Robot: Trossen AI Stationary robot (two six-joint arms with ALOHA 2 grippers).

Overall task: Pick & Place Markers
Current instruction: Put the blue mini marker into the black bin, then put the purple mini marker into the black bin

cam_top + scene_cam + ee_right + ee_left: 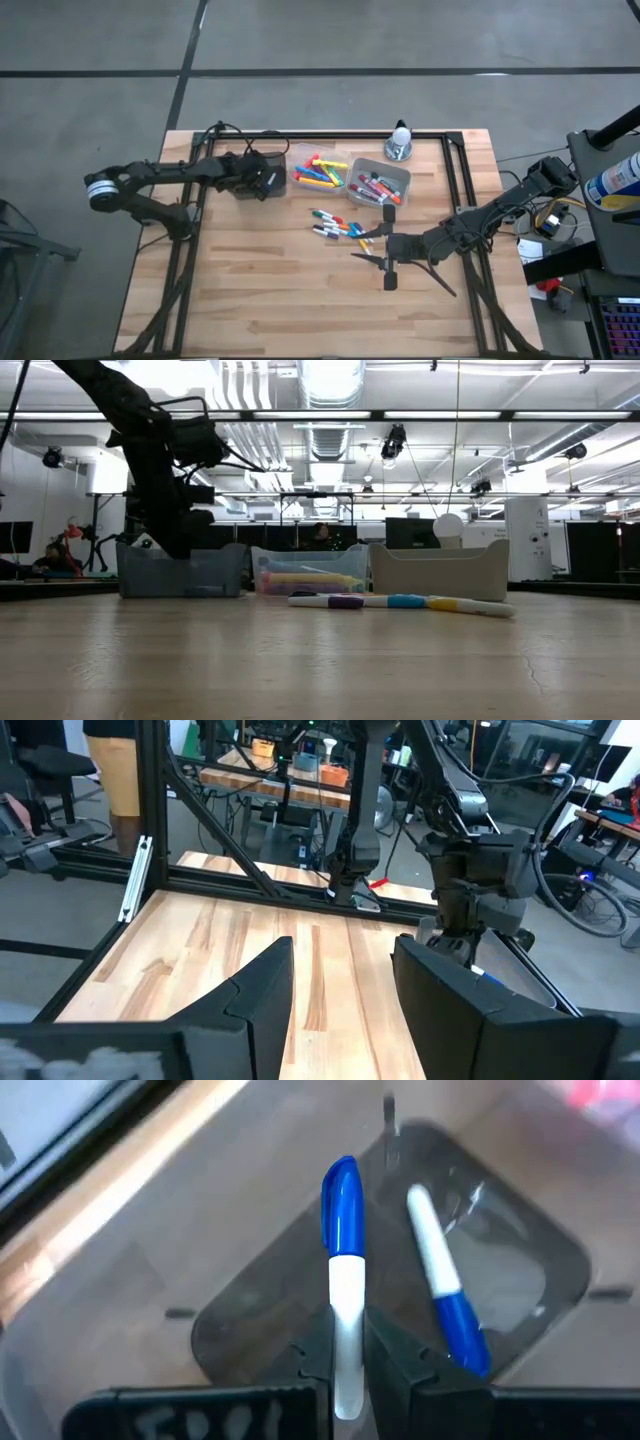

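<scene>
My left gripper (pixel 268 180) is over the grey bin (pixel 250 165) at the table's far left, shut on a white marker with a blue cap (pixel 342 1215). A second blue-capped marker (pixel 445 1285) lies on that bin's floor (pixel 520 1280). The middle bin (pixel 320 175) holds neon markers, and the right bin (pixel 378 185) holds red- and purple-capped ones. Several loose markers (pixel 335 225) lie on the wood in front of the bins. My right gripper (pixel 385 248) hovers open just right of them, with nothing between its fingers (pixel 262 990). My left gripper pinches the marker's white body (pixel 347 1295) between its two fingers (pixel 318 1350), slanting down from above. The marker lies along the fingers, and its blue cap end sticks out past the fingertips over the bin's floor. Whether the cap touches the bin, I cannot tell.
The three bins stand in a row (pixel 305 572) along the table's far side. A small white and silver object (pixel 400 142) stands behind the right bin. Black frame rails (pixel 460 190) run along the table's edges. Bare wood (pixel 300 290) fills the near half.
</scene>
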